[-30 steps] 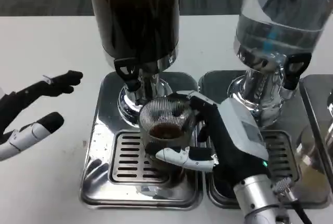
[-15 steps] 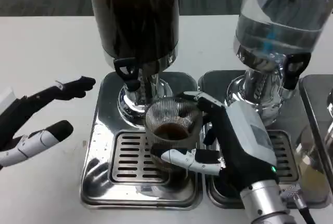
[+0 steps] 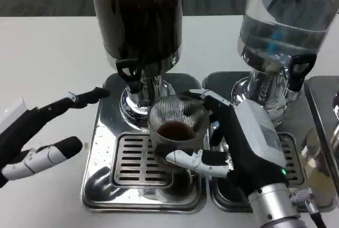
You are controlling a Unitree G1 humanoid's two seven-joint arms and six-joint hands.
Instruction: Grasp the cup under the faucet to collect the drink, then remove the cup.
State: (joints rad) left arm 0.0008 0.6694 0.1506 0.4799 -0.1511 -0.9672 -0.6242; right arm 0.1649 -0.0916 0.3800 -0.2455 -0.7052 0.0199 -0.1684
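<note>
A ribbed clear glass cup (image 3: 176, 127) with dark drink in its bottom stands over the slotted drip grate (image 3: 135, 159), just in front of the black faucet lever (image 3: 128, 72) of the dark drink dispenser (image 3: 139, 16). My right hand (image 3: 238, 143) grips the cup from the right, thumb across its front and fingers behind it. My left hand (image 3: 42, 133) hovers at the left of the drip tray (image 3: 100, 133), fingers apart and holding nothing, its upper fingertip reaching toward the faucet lever.
A second dispenser (image 3: 286, 21) with clear liquid stands at the right over its own steel tray (image 3: 288, 148). Another metal tray edge (image 3: 323, 148) shows at the far right. White table (image 3: 47, 64) lies left of the machines.
The left hand has moved right, its fingertip now at the drip tray's left edge near the faucet lever. The right hand and the cup have shifted slightly right.
</note>
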